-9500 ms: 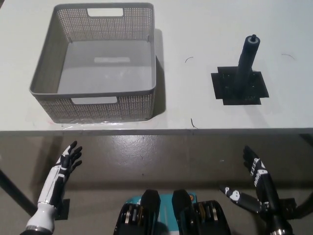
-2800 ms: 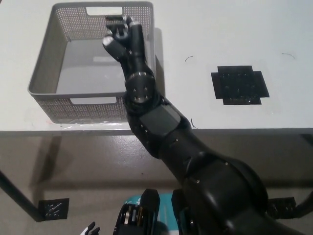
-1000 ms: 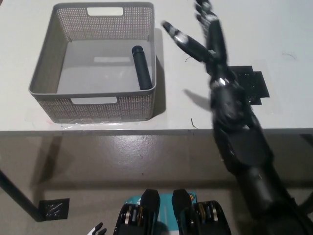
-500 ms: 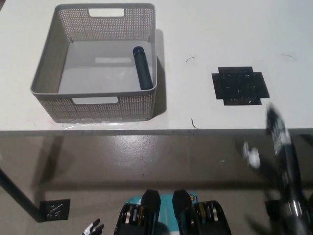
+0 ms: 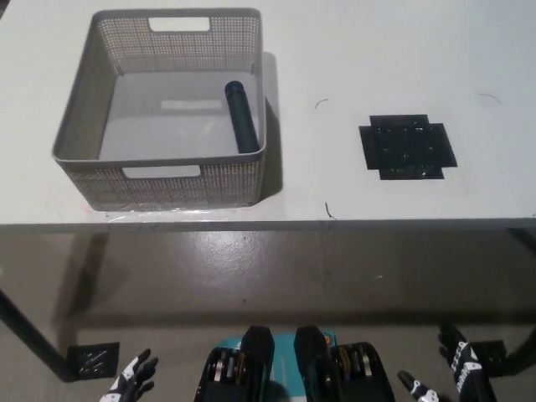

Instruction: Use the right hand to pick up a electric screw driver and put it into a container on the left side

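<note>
The black electric screwdriver (image 5: 241, 116) lies flat inside the grey perforated container (image 5: 79, 124), along its right wall. My black right hand (image 5: 456, 375) hangs low at the bottom right, below the table's front edge, open and holding nothing. My white left hand (image 5: 130, 383) shows at the bottom left, also below the table, with its fingers spread.
A black square mat (image 5: 407, 146) lies bare on the white table (image 5: 335, 67) to the right of the container. The table's front edge runs across the middle of the picture, with floor beneath it. A dark table leg (image 5: 25, 331) stands at the lower left.
My right arm has drawn back from above the table down to the bottom right. The screwdriver, left in the container a second ago, has not moved. The left hand has moved further into view.
</note>
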Robot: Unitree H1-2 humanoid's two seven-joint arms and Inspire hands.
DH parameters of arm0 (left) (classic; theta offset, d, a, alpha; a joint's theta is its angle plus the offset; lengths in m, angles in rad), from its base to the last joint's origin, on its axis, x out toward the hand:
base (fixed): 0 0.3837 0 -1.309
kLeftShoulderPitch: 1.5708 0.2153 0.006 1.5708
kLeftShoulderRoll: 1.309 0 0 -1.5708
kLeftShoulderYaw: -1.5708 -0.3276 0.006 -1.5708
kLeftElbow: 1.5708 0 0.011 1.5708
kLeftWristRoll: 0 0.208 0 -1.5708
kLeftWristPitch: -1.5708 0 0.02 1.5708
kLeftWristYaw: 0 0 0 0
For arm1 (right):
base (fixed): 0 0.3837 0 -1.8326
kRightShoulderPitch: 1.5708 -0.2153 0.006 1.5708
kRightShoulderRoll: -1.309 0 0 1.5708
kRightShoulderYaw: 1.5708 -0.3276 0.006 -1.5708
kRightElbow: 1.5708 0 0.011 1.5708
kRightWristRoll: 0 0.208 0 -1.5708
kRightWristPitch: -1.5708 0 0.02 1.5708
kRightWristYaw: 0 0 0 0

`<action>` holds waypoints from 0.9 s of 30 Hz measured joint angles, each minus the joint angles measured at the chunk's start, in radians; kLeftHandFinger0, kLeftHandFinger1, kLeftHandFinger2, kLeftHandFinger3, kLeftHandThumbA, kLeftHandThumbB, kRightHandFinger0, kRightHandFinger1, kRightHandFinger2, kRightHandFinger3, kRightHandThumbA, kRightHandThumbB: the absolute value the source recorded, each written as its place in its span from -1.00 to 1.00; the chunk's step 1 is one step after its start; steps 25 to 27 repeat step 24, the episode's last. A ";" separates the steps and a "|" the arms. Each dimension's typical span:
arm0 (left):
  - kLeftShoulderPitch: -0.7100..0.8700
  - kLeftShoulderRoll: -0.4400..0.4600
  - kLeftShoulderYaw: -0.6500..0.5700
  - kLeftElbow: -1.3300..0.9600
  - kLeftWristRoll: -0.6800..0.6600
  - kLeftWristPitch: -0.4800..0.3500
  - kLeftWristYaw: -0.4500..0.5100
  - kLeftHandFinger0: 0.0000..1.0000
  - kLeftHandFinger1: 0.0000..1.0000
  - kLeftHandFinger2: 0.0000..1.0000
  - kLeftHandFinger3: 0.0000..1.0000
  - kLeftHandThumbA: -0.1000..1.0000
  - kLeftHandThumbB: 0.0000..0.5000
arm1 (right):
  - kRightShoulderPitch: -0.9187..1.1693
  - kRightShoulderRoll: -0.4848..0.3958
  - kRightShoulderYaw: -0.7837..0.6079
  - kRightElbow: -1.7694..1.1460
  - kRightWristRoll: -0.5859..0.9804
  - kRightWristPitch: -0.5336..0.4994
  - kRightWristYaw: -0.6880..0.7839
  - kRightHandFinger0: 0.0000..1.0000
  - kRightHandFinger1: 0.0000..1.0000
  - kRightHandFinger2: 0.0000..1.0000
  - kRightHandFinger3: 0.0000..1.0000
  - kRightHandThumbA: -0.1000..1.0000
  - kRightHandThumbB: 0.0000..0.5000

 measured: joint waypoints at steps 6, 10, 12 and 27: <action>-0.031 -0.004 0.019 0.007 -0.011 0.000 0.001 1.00 1.00 1.00 1.00 1.00 -0.18 | -0.065 -0.002 -0.008 0.086 0.056 -0.006 0.052 1.00 1.00 1.00 1.00 0.92 0.89; -0.052 -0.004 0.042 0.033 -0.012 -0.001 0.002 1.00 1.00 1.00 1.00 1.00 -0.27 | -0.092 -0.002 -0.008 0.118 0.057 -0.010 0.067 1.00 1.00 1.00 1.00 0.88 0.75; -0.057 -0.004 0.046 0.041 -0.012 -0.001 0.002 1.00 1.00 1.00 1.00 1.00 -0.27 | -0.101 -0.002 -0.008 0.131 0.056 -0.011 0.072 1.00 1.00 1.00 1.00 0.89 0.79; -0.077 -0.004 0.048 0.048 -0.016 -0.001 0.002 1.00 1.00 1.00 1.00 1.00 -0.19 | -0.126 -0.002 -0.009 0.160 0.053 -0.024 0.083 1.00 1.00 1.00 1.00 0.91 0.76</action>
